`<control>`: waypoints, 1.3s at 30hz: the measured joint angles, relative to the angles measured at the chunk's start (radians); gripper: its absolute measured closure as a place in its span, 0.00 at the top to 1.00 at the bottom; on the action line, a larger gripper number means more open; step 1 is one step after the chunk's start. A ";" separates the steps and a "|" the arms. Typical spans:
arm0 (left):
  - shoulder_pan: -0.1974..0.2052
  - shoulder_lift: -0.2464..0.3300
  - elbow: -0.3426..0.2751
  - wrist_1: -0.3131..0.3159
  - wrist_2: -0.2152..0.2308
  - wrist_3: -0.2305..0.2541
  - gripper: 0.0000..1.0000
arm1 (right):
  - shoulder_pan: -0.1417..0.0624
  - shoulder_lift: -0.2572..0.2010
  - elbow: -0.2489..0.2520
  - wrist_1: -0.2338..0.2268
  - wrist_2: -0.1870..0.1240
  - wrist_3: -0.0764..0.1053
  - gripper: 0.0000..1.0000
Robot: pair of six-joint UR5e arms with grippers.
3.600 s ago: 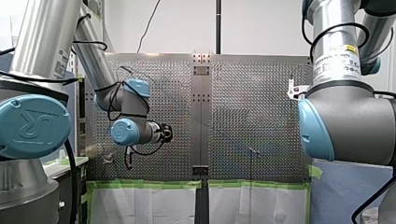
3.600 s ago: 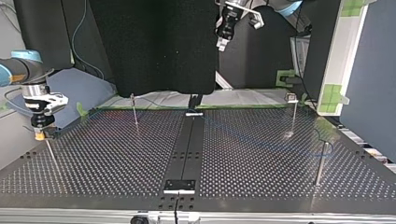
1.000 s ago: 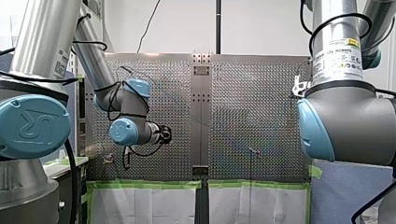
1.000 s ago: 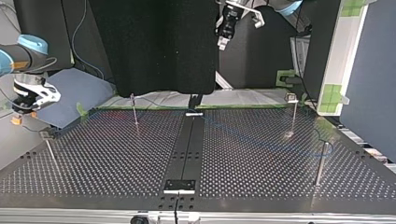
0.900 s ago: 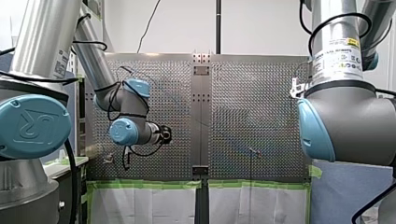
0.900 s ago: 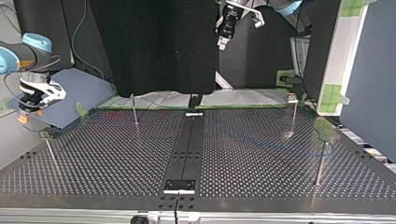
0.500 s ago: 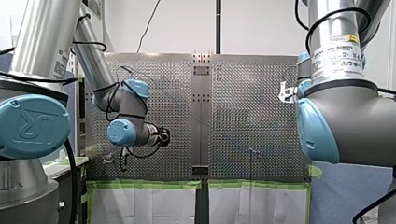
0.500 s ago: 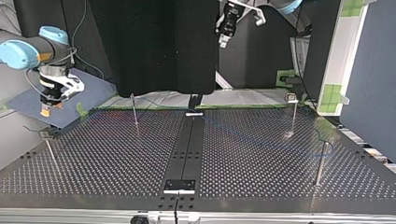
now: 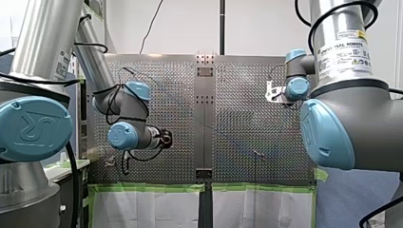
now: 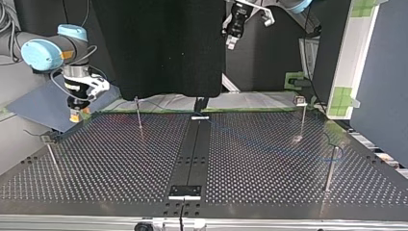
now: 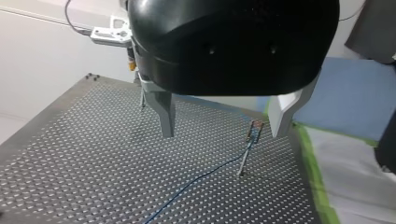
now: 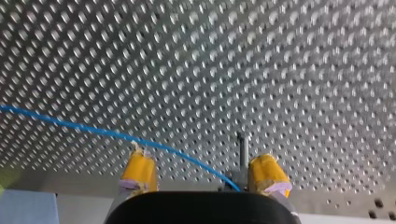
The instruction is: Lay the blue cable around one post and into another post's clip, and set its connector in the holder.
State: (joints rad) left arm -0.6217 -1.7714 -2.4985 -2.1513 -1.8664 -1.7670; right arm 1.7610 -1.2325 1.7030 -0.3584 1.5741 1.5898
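The blue cable (image 12: pixel 98 132) lies on the perforated table and runs under my right gripper (image 12: pixel 203 175), passing between its yellow pads (image 12: pixel 139 169) without touching them. That gripper is open, with a thin post (image 12: pixel 242 148) just ahead of one pad. In the top view it hangs over the table's far left corner (image 10: pixel 74 117). My left gripper (image 11: pixel 222 126) is open and empty, high above the table (image 10: pixel 231 42). Below it, the cable (image 11: pixel 196 179) leads to a post with a clip (image 11: pixel 254 130).
Thin posts stand at the far left (image 10: pixel 138 115), far right (image 10: pixel 302 118), near right (image 10: pixel 331 166) and near left (image 10: pixel 50 154) of the top view. A black bracket (image 10: pixel 185 191) sits on the centre strip near the front edge. Green tape (image 11: pixel 317 182) marks the table's border.
My right arm has swung in from the top view's left edge to above the table's far left corner. My left arm has barely moved.
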 joint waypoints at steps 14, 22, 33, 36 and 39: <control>0.031 0.000 0.047 0.030 -0.087 -0.003 1.00 | 0.119 0.000 0.060 -0.041 0.044 0.013 1.00; 0.048 0.000 0.075 0.018 -0.135 -0.005 1.00 | 0.189 0.000 0.118 -0.088 0.042 0.006 1.00; 0.070 0.000 0.081 0.006 -0.153 -0.005 1.00 | 0.283 0.001 0.205 -0.162 0.034 -0.014 1.00; 0.076 0.000 0.081 0.002 -0.153 -0.005 1.00 | 0.306 0.002 0.225 -0.184 0.033 -0.018 1.00; 0.080 0.000 0.081 -0.001 -0.153 -0.005 1.00 | 0.334 0.002 0.235 -0.213 0.035 -0.022 1.00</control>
State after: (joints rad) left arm -0.5417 -1.7713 -2.4172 -2.1523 -2.0195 -1.7717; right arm 2.0950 -1.2305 1.9380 -0.5712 1.6091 1.5682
